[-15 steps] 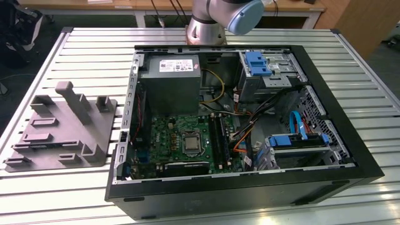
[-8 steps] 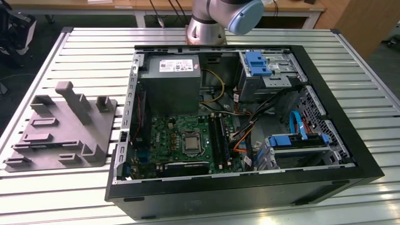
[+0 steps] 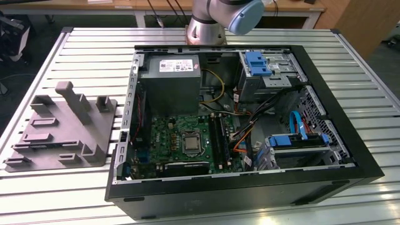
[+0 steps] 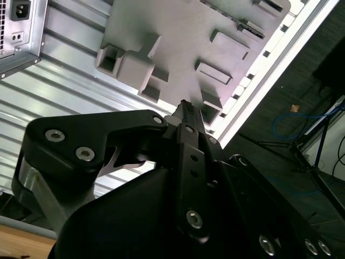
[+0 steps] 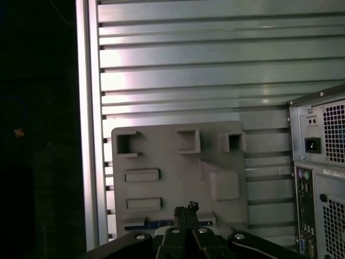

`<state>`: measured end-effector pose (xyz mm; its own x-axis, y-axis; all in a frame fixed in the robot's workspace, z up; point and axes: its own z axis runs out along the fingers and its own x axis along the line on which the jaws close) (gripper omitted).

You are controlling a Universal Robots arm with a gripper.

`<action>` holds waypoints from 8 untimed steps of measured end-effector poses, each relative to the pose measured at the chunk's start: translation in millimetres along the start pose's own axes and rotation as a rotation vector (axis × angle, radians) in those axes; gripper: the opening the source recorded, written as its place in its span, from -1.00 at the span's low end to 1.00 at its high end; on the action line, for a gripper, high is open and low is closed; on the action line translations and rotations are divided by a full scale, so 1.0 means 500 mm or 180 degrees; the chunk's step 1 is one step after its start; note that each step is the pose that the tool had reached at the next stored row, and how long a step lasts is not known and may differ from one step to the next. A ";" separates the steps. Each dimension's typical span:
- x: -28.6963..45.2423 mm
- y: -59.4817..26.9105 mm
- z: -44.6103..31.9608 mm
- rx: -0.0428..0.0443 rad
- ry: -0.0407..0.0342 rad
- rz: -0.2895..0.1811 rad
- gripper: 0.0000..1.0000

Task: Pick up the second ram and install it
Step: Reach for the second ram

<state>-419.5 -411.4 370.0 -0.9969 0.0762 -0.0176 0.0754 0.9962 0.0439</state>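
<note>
My gripper (image 5: pixel 186 208) hangs high over the grey plastic fixture (image 5: pixel 178 178), fingertips pressed together with nothing between them. In the second wrist view the gripper (image 4: pixel 185 108) also points down at the fixture (image 4: pixel 178 48). Just past the fingertips a thin dark strip with a bluish glint (image 5: pixel 153 222) lies in a slot at one end of the fixture, partly hidden by the gripper body; it looks like the second ram. In the exterior view the fixture (image 3: pixel 62 126) lies on the table at the left of the open computer case (image 3: pixel 237 122).
The case lies on its side on a slatted metal table (image 3: pixel 81 51), showing the motherboard (image 3: pixel 187 140), power supply (image 3: pixel 170 84) and blue drive brackets (image 3: pixel 257 63). Dark sticks stand in the memory slots (image 3: pixel 217 136). The arm's base (image 3: pixel 206 28) stands behind the case. The table's edge (image 5: pixel 89 135) runs close beside the fixture.
</note>
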 end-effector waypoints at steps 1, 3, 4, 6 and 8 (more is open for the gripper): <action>0.001 -0.003 0.002 0.0001 0.0004 0.0000 -0.80; 0.003 -0.008 0.006 0.0001 0.0011 0.0000 -0.80; 0.004 -0.010 0.008 0.0001 0.0015 0.0001 -0.80; 0.005 -0.012 0.010 0.0001 0.0019 0.0001 -0.80; 0.006 -0.012 0.010 0.0002 0.0020 0.0001 -0.80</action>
<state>-422.6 -417.2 364.7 -0.9970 0.0763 -0.0113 0.0758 0.9962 0.0433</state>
